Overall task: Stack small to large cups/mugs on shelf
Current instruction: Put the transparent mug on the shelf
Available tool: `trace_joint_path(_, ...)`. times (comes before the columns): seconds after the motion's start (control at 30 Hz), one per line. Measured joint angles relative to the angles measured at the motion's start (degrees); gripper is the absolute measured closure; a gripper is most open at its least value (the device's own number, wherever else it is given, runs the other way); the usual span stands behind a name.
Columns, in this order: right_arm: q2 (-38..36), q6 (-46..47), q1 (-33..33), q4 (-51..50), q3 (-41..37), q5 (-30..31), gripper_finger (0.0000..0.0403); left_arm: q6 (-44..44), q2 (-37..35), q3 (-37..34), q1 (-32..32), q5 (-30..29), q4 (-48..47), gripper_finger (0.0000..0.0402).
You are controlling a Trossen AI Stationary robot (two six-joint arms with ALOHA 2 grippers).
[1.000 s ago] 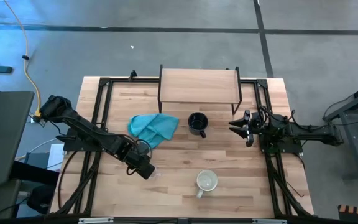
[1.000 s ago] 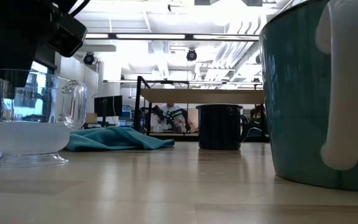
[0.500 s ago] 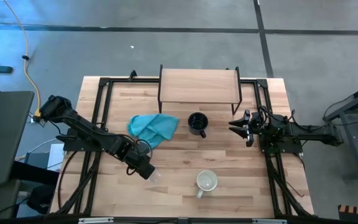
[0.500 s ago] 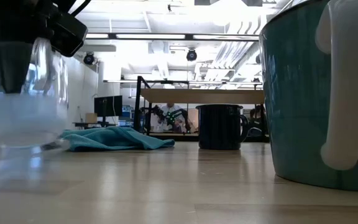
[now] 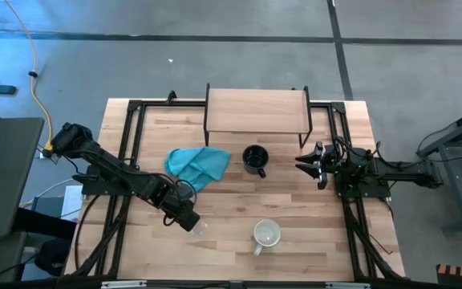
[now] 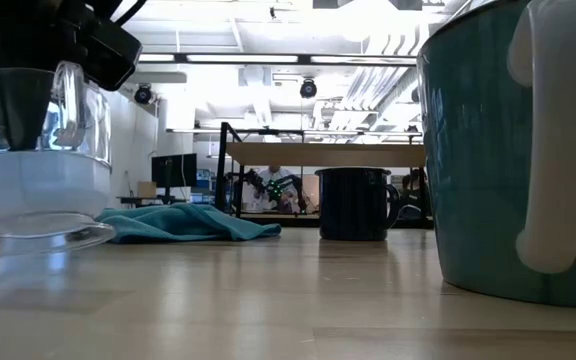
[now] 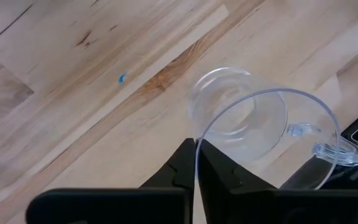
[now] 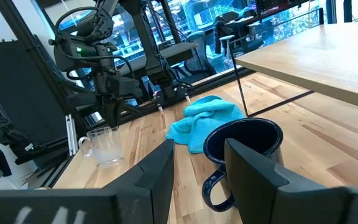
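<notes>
While the pale mug [image 5: 266, 234] stands alone close to the front edge of the table [image 5: 359, 233], with its handle toward the front, the left gripper [image 5: 189, 222] is well apart from it on the left side, and its two fingers [image 7: 185, 168] are pressed together on the thin rim of the clear glass cup [image 7: 253, 124]. The glass cup is tilted: in the low view its foot is lifted on one side, and I cannot tell if the other side touches the wood. A little farther back, a teal cloth [image 5: 198, 165] lies crumpled on the table, and the black mug [image 5: 254, 159] stands upright just beside it on the right, near the middle of the table. On the right side, well apart from the black mug, the right gripper [image 5: 305, 164] hangs with its jaws part open and nothing between them, pointing toward the black mug. At the far edge stands the shelf [image 5: 256, 109], a light wood board on thin black legs, with nothing standing on top of it.
</notes>
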Motion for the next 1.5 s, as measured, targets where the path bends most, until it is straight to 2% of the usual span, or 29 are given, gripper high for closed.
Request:
trace_joint_path(0.5,0.02,0.02,0.00,0.02,0.00,0.26,0.0269,1.41,-2.06,0.57,1.40,0.16,1.22,0.0401)
trace_joint_path(1.13,0.63,1.22,0.00,0.04,0.00,0.37,0.0269,21.36,-2.74,21.77,12.36,-7.92,-19.47,0.0401)
trace_joint_path(1.5,0.63,1.18,0.00,0.04,0.00,0.35,0.0269,25.52,-2.70,24.52,15.47,-8.44,-22.63,0.0401)
